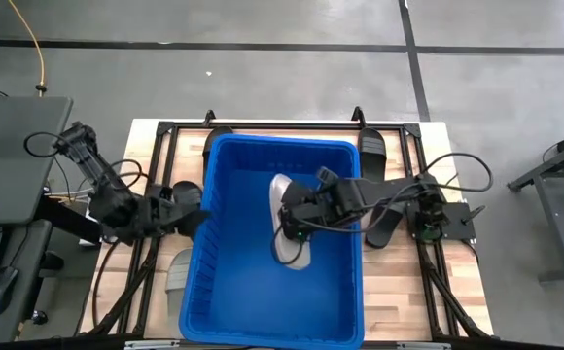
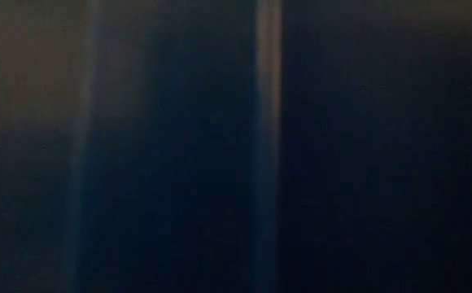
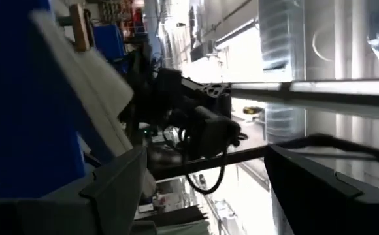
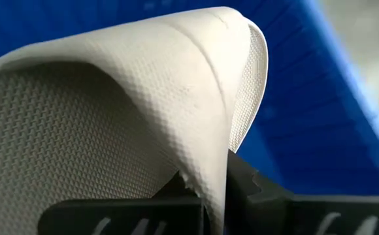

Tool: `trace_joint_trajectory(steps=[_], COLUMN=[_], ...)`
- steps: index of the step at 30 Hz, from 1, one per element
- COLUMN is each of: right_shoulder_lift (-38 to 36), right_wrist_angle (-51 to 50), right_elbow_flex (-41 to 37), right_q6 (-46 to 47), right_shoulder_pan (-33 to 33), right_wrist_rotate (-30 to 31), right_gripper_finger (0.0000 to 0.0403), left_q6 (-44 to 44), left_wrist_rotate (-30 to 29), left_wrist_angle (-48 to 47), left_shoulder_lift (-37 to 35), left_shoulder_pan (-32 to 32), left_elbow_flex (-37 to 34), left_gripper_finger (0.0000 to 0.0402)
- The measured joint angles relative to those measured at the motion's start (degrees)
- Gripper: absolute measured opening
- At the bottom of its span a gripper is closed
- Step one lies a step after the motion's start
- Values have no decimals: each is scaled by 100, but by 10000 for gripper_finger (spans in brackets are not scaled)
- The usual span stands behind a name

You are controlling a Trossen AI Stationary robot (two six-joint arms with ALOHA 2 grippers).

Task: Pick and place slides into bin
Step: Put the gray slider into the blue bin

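The blue bin [image 1: 345, 292] stands in the middle of the table. My right gripper [image 1: 292, 222] reaches into it from the right and is shut on a light grey slide [image 1: 280, 194], which fills the right wrist view [image 4: 111, 111]. My left gripper [image 1: 193, 222] is open and empty outside the bin's left wall; in the left wrist view [image 3: 209, 196] it faces the room. Another light grey slide [image 1: 175, 272] lies on the table left of the bin. The low view is dark and shows nothing clear. My right gripper pinches the edge of the light slide's wide strap [image 4: 209, 176] between its two fingers. The sole runs toward the bin's far and near walls, inside the bin. Whether it rests on the bin's floor, I cannot tell.
Black slides lie at the table's far edge, left [image 1: 219, 141] and right [image 1: 372, 146], and one right of the bin under the right arm [image 1: 384, 226]. A black frame rail [image 1: 282, 126] runs round the table. A laptop [image 1: 10, 156] stands off the table's left.
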Motion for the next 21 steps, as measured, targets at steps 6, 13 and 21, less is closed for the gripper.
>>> trace_joint_trajectory(steps=[6, 13, 21], right_shoulder_lift=[11, 13, 16], right_wrist_angle=[391, 1021, 1258], right_elbow_flex=[0, 0, 0], right_q6=[-402, -1188, -1550], right_shoulder_pan=[-261, -463, -445], right_wrist_rotate=[443, 545, 980], right_gripper_finger=[0, 0, 0], left_q6=[-776, -1109, -3170], left_wrist_rotate=[16, 251, 1211], left_wrist_angle=[-16, -460, -3013], left_shoulder_lift=[648, 1364, 1930], left_shoulder_pan=[228, 656, 1141], left_elbow_flex=[274, 1158, 2061], left_gripper_finger=[298, 298, 298])
